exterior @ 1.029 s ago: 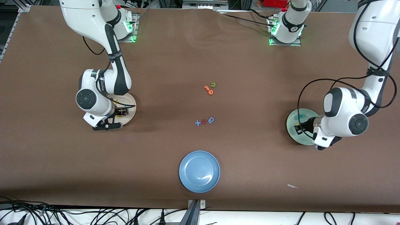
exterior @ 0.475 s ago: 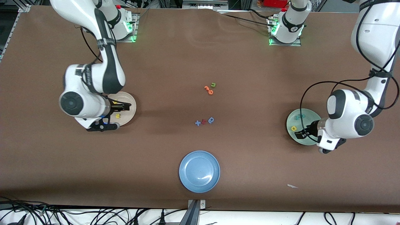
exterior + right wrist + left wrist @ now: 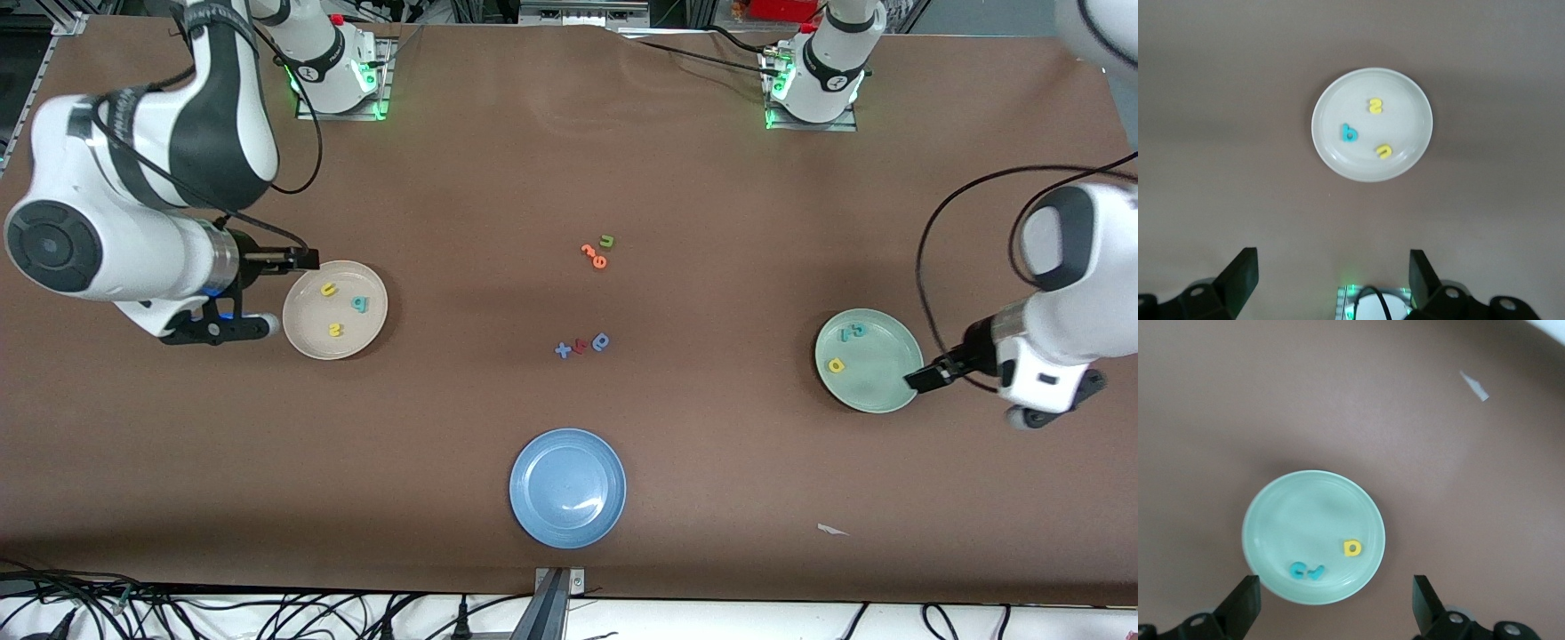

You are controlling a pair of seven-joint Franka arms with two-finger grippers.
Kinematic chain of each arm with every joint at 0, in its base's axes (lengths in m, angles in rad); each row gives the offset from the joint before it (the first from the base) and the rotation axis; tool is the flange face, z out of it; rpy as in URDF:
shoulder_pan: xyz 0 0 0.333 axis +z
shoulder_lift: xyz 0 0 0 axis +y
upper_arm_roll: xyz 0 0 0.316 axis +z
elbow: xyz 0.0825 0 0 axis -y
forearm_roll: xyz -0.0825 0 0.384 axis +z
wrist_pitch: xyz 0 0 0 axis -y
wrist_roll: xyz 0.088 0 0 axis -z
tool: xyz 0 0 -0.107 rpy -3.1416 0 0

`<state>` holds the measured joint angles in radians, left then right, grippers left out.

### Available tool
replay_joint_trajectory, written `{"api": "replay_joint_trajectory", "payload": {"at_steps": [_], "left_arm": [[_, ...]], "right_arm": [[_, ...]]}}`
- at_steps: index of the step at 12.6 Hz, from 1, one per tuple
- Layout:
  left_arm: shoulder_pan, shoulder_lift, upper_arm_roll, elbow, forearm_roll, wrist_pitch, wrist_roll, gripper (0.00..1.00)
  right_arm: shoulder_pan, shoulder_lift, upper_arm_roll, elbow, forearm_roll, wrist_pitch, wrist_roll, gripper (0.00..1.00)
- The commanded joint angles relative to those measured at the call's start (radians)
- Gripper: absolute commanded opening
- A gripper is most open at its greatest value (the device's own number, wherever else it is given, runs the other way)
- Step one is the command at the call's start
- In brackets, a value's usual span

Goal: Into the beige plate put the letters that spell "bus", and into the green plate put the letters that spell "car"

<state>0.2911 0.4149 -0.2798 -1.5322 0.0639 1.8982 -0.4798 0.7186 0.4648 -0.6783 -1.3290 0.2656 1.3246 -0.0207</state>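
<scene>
Teal b (image 3: 1349, 133), yellow u (image 3: 1384, 152), yellow s (image 3: 1375, 106) lie in beige plate (image 3: 307, 336), apart from each other, toward my right arm's end of table. Teal c (image 3: 1297, 571) and teal r (image 3: 1316, 572) just beside each other, yellow a (image 3: 1352, 548) near them, all in green plate (image 3: 880, 389) toward my left arm's end. My right gripper (image 3: 302, 259) up by beige plate's rim, jaws spread wide, empty. My left gripper (image 3: 921, 380) over green plate's edge, jaws wide, empty. Blue plate (image 3: 533, 516) nearest front camera.
</scene>
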Motion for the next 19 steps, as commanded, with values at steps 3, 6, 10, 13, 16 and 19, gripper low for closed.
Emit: {"api": "replay_joint_trajectory", "payload": {"at_steps": [3, 6, 10, 13, 16, 19], "left_arm": [[0.043, 0.002, -0.013, 0.2, 0.022, -0.25, 0.265, 1.0], [0.043, 0.002, -0.022, 0.279, 0.019, -0.312, 0.338, 1.0], [0.037, -0.024, -0.013, 0.305, 0.011, -0.317, 0.349, 1.0], [0.02, -0.036, -0.006, 0.311, 0.008, -0.318, 0.363, 1.0], [-0.09, -0.071, 0.142, 0.313, -0.065, -0.317, 0.426, 1.0], [-0.289, -0.123, 0.411, 0.287, -0.167, -0.318, 0.498, 0.99]], "right_arm": [[-0.017, -0.047, 0.016, 0.018, -0.009, -0.099, 0.004, 1.0], [-0.127, -0.177, 0.193, -0.126, -0.104, -0.009, 0.018, 1.0], [-0.385, -0.339, 0.481, -0.314, -0.19, 0.174, 0.015, 1.0], [-0.566, -0.426, 0.568, -0.357, -0.203, 0.271, 0.013, 1.0], [-0.602, -0.491, 0.569, -0.368, -0.245, 0.249, 0.01, 1.0], [-0.61, -0.503, 0.585, -0.381, -0.276, 0.242, 0.018, 1.0]]}}
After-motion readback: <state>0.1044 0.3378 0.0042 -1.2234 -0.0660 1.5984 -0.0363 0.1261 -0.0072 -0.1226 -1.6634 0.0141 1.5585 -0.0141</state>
